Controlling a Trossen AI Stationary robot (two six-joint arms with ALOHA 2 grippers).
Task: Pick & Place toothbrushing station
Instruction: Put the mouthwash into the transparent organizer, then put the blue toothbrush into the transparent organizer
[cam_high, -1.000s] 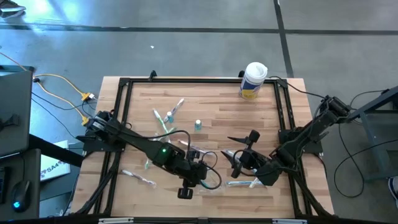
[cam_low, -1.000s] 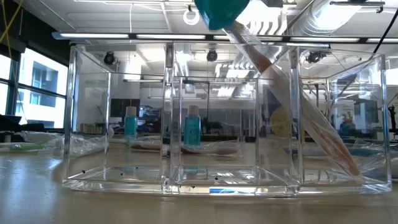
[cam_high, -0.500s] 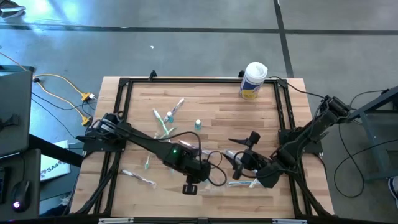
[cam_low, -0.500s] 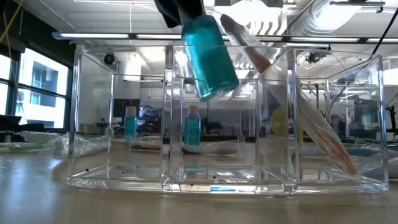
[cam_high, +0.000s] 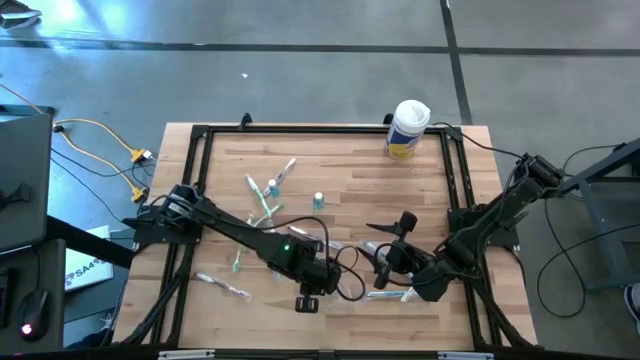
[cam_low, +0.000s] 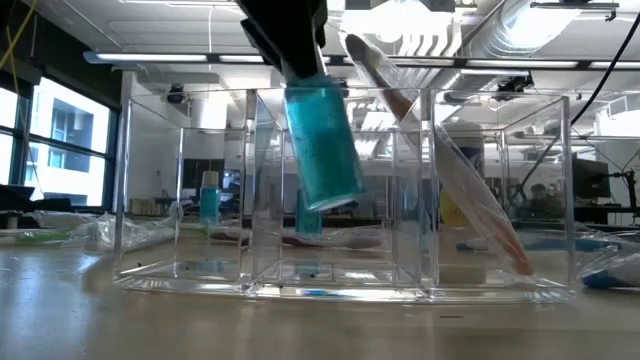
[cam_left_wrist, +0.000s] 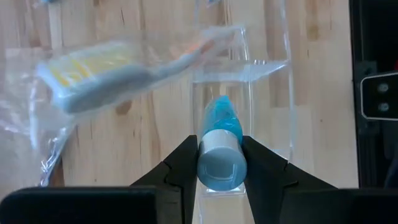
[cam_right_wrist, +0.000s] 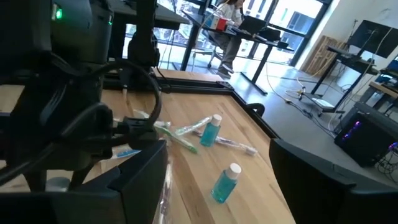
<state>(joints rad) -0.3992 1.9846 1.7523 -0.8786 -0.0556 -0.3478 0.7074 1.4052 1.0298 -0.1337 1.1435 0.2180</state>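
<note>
1. Wooden planks of the bench (cam_high: 350, 170) lie under me, with office glass and ceiling lights beyond.
2. My left hand (cam_left_wrist: 221, 163) is clamped on a small bottle (cam_low: 322, 145) of teal liquid, pads at its white cap, the body tilted and pointing down.
3. That bottle hangs partly inside the middle compartment of the clear holder (cam_low: 340, 200), which stands near the bench's front edge, about midway along it.
4. It looks light and rigid; the smooth plastic could slip, so I judge the capped neck the best hold.
5. One wrapped toothbrush (cam_low: 440, 160) leans in the next compartment; the holder's thin walls look easy to nudge.
6. More bottles (cam_right_wrist: 211, 130) and toothbrushes (cam_high: 265, 195) lie scattered toward the bench's middle and left side.
7. My right hand (cam_high: 385, 262) waits wide and empty just beside the holder.
</note>
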